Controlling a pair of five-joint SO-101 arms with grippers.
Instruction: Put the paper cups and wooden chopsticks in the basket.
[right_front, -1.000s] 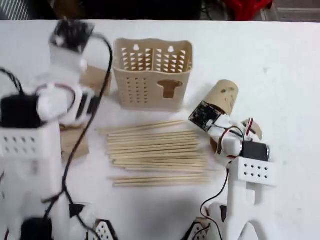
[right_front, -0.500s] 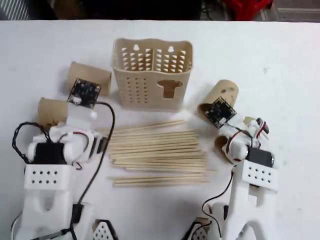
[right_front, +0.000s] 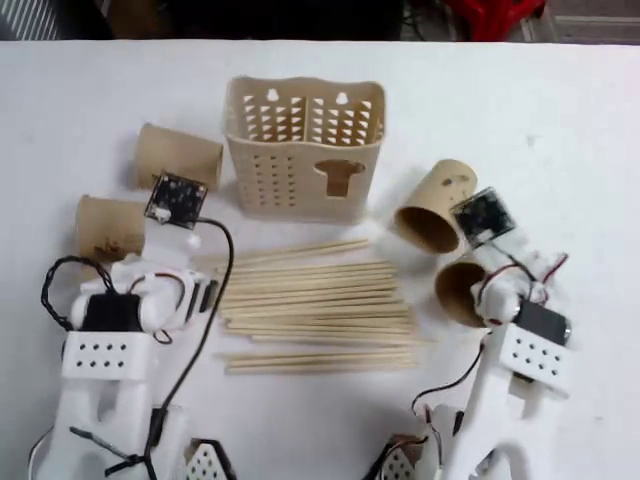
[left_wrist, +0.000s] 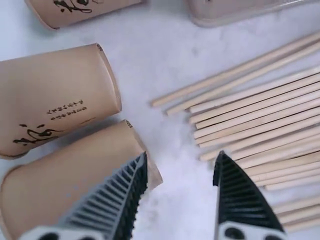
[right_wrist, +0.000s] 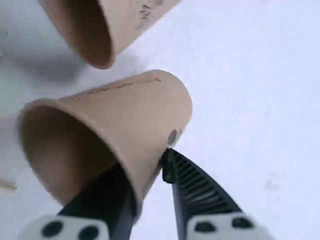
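Note:
A beige slotted basket (right_front: 305, 150) stands at the back middle of the table. In front of it lies a pile of wooden chopsticks (right_front: 315, 305). Two paper cups lie on their sides left of the basket (right_front: 178, 157) (right_front: 110, 227). My left gripper (left_wrist: 181, 157) hangs open and low, with one finger over a third cup (left_wrist: 70, 185) and the other over the chopsticks (left_wrist: 250, 115). Right of the pile, my right gripper (right_wrist: 145, 167) is shut on the wall of a lying cup (right_wrist: 110, 130) (right_front: 462, 290), one finger inside its mouth. Another cup (right_front: 435, 208) lies just behind it.
The left arm's base (right_front: 105, 370) and the right arm's base (right_front: 520, 365) stand at the front of the white table (right_front: 580, 150), with cables trailing down. Bare table spreads to the far right and behind the basket.
The left arm has swung down from a raised pose to just above the cups on the left. The right arm has shifted slightly right, with its cup still next to the other cup.

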